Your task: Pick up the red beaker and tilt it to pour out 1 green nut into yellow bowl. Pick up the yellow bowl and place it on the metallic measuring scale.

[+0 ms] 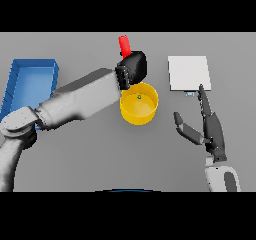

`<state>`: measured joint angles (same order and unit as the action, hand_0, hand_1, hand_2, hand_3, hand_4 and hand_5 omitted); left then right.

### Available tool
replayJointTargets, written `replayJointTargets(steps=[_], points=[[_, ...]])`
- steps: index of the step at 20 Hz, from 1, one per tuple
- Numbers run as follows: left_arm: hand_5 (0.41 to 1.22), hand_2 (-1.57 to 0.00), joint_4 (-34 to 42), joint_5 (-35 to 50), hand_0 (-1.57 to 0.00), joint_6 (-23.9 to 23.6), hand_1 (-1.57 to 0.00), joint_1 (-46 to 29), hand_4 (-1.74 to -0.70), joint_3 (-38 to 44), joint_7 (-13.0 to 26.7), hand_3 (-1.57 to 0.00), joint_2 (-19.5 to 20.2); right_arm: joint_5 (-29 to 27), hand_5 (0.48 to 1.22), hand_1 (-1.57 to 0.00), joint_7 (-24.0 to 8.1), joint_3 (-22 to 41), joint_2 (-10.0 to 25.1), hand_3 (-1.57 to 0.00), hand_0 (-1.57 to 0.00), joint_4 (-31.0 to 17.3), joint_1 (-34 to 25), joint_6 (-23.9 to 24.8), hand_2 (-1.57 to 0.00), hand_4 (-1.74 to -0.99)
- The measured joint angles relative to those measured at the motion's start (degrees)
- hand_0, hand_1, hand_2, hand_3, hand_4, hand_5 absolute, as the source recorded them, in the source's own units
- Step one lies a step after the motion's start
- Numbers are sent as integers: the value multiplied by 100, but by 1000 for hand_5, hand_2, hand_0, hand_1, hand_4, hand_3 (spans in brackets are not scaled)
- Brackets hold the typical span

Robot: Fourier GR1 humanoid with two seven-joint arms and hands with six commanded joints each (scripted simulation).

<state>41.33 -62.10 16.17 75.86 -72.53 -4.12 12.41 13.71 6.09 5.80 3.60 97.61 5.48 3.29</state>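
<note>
- Open grey table spreads across the lower frame; blue bin hugs the left edge.
- My left hand grips the red beaker at upper centre, its long axis near upright, above the yellow bowl, green nut inside.
- My right hand rests relaxed, lower right, below the pale scale.

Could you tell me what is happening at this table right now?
The robot's left hand is curled round the red beaker and holds it just behind the yellow bowl. One green nut already lies in the bowl. The bowl stands on the grey table, not yet on the metallic measuring scale to its right. The right hand hovers open in front of the scale. A blue bin sits at the far left.
</note>
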Motion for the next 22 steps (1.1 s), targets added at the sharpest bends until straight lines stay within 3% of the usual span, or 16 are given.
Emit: replayJointTargets(steps=[6,7,12,14,16,19,22], points=[[1221,-1571,-190,-236,-1571,-64,-1571,255,-1722,-580,-16,-1571,-198,174,634,1,18,79,15,1,1,142,144,64,1,-1154],[1221,-1571,-239,-275,-1571,-94,-1571,351,-1720,-652,7,-1571,-270,54,634,1,-125,-21,29,1,1,66,13,54,1,-1151],[1221,-1571,-293,-194,-1571,-81,-1571,948,-1721,-792,-331,-1571,-63,-21,642,1,48,41,-32,1,1,46,81,-39,1,-1147],[1221,-1571,-656,-217,-1571,-304,-1571,1350,-1725,-800,-357,-1571,-22,-24,654,1,221,33,7,1,1,17,77,-62,1,-1154],[1221,-1571,-944,40,-1571,-423,-1571,1700,-1731,-535,-387,-1179,111,59,660,1,260,44,24,1,1,17,73,-9,1,-1160],[1221,-1571,-1687,492,-1571,-628,-1571,2175,-1727,-57,-230,-1370,358,75,661,1,257,82,4,1,1,34,63,-17,1,-1160],[1221,-1571,-2433,1555,-1571,-761,-1571,2414,-1734,955,0,-1468,576,84,641,1,134,111,-31,1,1,19,-18,-15,1,-1146]])
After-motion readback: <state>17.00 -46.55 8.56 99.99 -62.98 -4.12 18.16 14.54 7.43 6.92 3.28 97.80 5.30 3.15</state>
